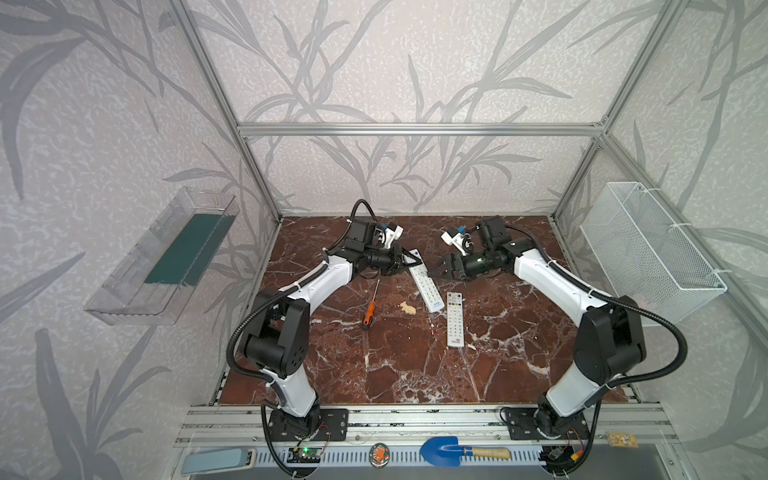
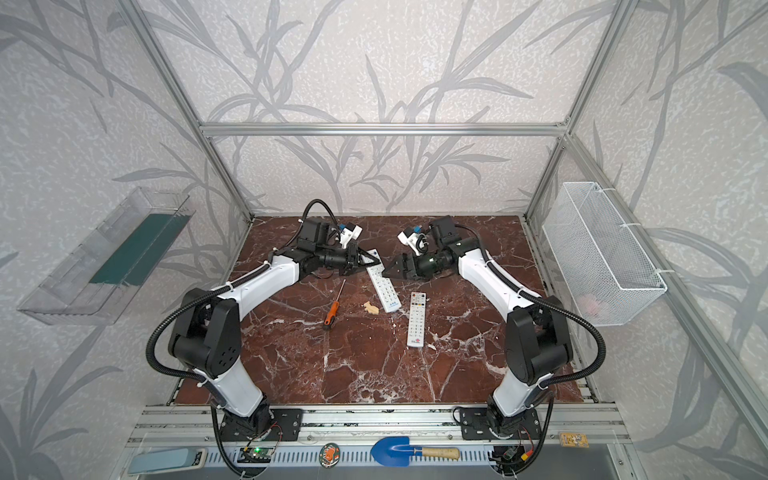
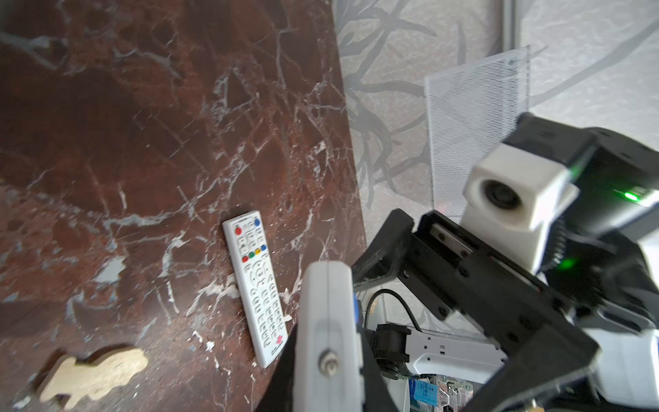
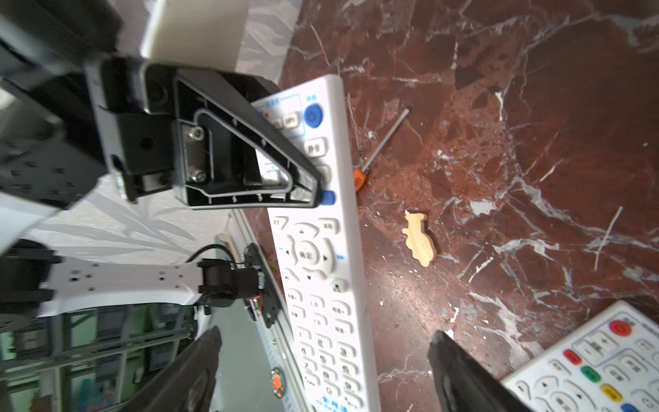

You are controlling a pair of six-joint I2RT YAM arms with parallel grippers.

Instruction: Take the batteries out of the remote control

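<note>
Far end gripped: left tool (image 1: 412, 261) clamps the remote (image 1: 428, 287); right tool (image 1: 441, 269) gapes just beside
Remote slants mid-counter (image 1: 415, 374), buttons up; batteries unseen; both forearms low, converging; the front of the counter lies open

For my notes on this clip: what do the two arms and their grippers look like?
Both the left arm and right arm have white link shells with black joint housings. A black corrugated cable loops along each. The left gripper and right gripper are black, with open-framed triangular fingers. A white camera housing sits at each wrist.
</note>
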